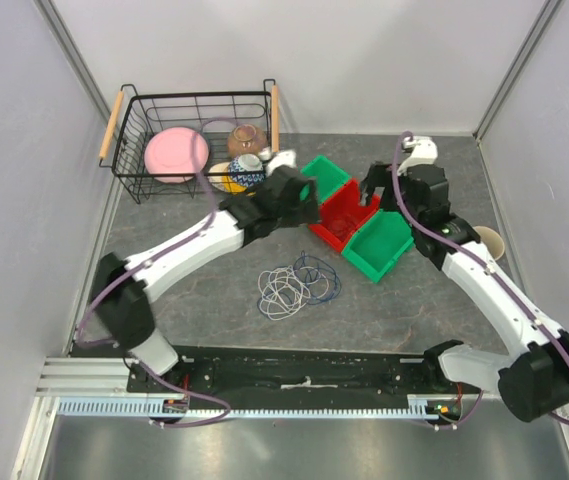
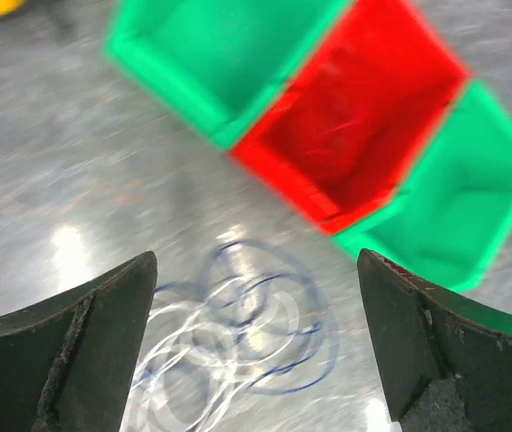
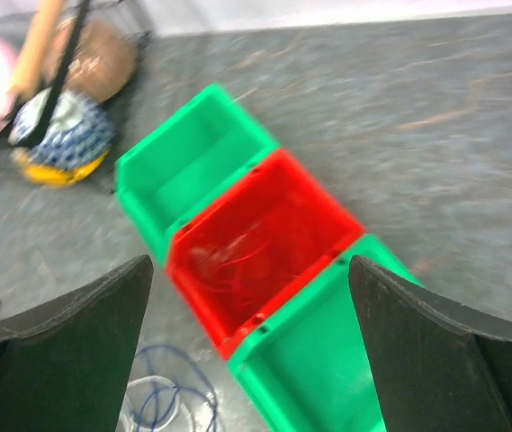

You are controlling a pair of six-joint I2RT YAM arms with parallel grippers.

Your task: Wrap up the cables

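Blue and white cables (image 1: 297, 283) lie in loose overlapping loops on the grey table in front of a row of bins. They also show blurred in the left wrist view (image 2: 247, 333) and at the bottom of the right wrist view (image 3: 170, 400). Thin red cable loops (image 3: 238, 261) lie inside the red bin (image 1: 347, 218). My left gripper (image 1: 309, 190) is open and empty, above the table beyond the loops (image 2: 257, 261). My right gripper (image 1: 374, 185) is open and empty, above the red bin (image 3: 251, 263). No green cable shows.
A green bin (image 1: 326, 178) and another green bin (image 1: 379, 245) flank the red one. A black wire basket (image 1: 154, 110) at the back left holds a pink plate (image 1: 172, 155) and bowls. A beige cup (image 1: 492, 243) stands at the right.
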